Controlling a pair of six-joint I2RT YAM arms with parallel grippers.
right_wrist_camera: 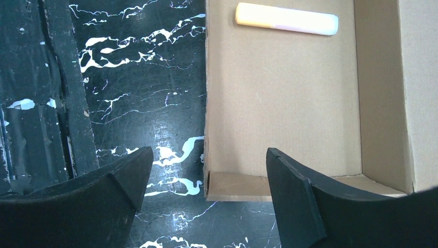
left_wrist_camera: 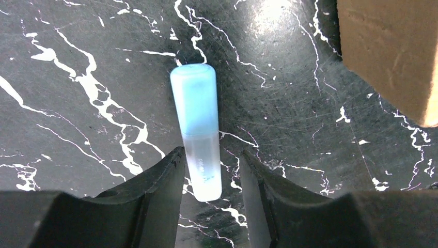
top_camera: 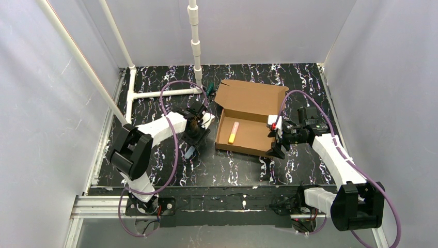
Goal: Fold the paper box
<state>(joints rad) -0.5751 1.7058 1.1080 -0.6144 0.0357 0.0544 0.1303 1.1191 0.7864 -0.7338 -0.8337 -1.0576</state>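
I see paper box (top_camera: pixel 253 133) mid-worktop (top_camera: pixel 232 170), lid open, long axis running left-right. Right hand (right_wrist_camera: pixel 209 157) nearer: released wide, poised over box's near right corner. Left hand (left_wrist_camera: pixel 213 151) beside box, half-closed round blue marker (left_wrist_camera: pixel 195 113), gap remaining, not grasping.
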